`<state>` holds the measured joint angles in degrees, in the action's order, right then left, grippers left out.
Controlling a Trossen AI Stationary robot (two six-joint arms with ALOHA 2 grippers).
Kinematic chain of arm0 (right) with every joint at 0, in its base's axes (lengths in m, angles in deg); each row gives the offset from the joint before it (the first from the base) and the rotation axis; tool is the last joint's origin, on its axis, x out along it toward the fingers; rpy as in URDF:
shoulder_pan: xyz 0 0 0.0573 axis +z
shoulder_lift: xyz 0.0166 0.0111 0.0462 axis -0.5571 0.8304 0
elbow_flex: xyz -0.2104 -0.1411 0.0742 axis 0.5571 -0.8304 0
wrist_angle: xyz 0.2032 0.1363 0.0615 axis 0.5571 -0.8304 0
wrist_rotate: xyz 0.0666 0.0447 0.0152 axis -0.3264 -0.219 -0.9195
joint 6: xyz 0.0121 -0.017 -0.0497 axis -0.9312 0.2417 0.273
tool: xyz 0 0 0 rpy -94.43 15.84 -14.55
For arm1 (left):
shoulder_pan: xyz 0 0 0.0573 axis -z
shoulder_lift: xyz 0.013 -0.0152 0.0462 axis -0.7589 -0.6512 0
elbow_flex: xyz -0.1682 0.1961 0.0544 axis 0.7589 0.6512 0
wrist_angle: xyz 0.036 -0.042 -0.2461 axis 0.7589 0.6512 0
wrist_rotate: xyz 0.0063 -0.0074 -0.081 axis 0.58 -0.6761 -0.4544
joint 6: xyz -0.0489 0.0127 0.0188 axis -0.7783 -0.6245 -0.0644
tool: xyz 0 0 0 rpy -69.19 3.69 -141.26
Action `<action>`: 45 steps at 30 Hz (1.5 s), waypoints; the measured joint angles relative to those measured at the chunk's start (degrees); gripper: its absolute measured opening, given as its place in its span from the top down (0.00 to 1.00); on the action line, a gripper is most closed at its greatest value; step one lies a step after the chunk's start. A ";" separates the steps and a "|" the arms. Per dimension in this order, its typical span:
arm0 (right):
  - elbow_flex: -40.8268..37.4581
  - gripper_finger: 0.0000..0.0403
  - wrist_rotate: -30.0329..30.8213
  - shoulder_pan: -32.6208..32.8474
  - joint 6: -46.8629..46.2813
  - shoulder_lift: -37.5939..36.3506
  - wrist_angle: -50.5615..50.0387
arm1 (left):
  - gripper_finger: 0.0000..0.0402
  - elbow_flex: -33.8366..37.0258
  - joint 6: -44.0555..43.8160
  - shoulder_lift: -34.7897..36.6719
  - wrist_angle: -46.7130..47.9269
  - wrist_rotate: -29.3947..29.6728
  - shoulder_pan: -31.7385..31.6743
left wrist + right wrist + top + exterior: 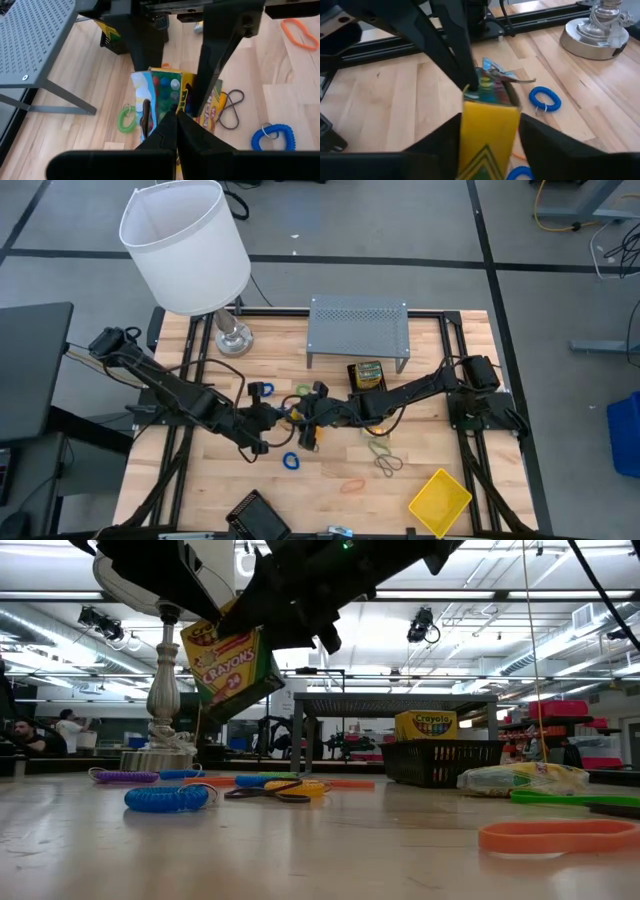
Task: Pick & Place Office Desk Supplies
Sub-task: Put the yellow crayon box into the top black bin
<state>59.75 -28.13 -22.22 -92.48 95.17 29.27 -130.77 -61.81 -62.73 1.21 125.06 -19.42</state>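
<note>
Above the middle of the pale wooden table (pixel 200 500), the two dark arms meet over a small yellow-and-green cardboard crayon box (pixel 228 662), which hangs tilted in the air, clear of the tabletop. The right gripper (pixel 487 125) has its fingers parted around the box's yellow body, one on each side, touching it. The left gripper (pixel 176 116) is pinched fully together at the box's opened end (its flap stands ajar, coloured crayon tips showing). Beneath, a blue coiled loop (pixel 168 797), a purple coiled loop (pixel 126 777) and a flat orange rubber band (pixel 555 836) lie on the wood. A second crayon box (pixel 432 725) sits in a black mesh tray (pixel 440 762) beside the grey perforated metal shelf (pixel 358 328)
</note>
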 joint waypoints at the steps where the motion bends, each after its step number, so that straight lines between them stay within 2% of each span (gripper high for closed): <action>1: 0.00 0.59 -0.30 0.02 0.03 0.00 0.06 | 1.00 0.00 0.00 0.00 -0.08 0.00 0.00; 4: 0.00 0.76 -1.59 0.00 0.54 -0.02 0.04 | 1.00 0.00 0.56 0.02 -0.51 -0.52 0.07; 9: 0.00 0.76 -1.99 0.28 1.23 -0.09 -0.14 | 0.99 0.04 2.11 0.02 -1.91 -1.89 0.09; 12: 0.00 0.76 -1.70 0.77 1.09 -0.11 -0.91 | 0.95 0.04 3.58 0.02 -2.74 -3.79 0.48; 17: -0.04 0.76 4.50 2.08 1.04 -0.09 -4.73 | 0.85 -0.07 4.11 0.62 -5.82 -4.40 3.34; 23: -0.07 0.76 7.56 4.76 -0.08 -0.28 -7.27 | 0.77 0.36 3.48 3.67 -6.48 2.83 7.75; 28: -0.04 0.76 11.57 7.66 1.29 -1.73 -5.19 | 0.74 4.30 0.83 5.47 -10.36 5.77 9.71; 32: -0.08 0.76 15.36 10.19 3.59 -3.61 -4.08 | 0.74 10.76 -1.11 7.04 -19.19 7.37 9.92; 36: -0.04 0.76 18.54 12.62 5.78 -5.84 -2.97 | 0.74 18.59 1.06 8.79 -36.69 7.12 9.84; 41: -0.04 0.76 21.09 14.73 7.24 -7.05 -2.20 | 0.74 27.56 7.42 9.18 -62.69 2.36 8.97; 45: -0.04 0.76 21.19 15.36 8.77 -7.15 0.92 | 0.74 33.21 9.59 8.79 -76.35 -0.93 6.55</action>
<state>59.71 -6.94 -6.86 -83.71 88.03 30.18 -97.57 -52.22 -53.95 -75.14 124.13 -12.87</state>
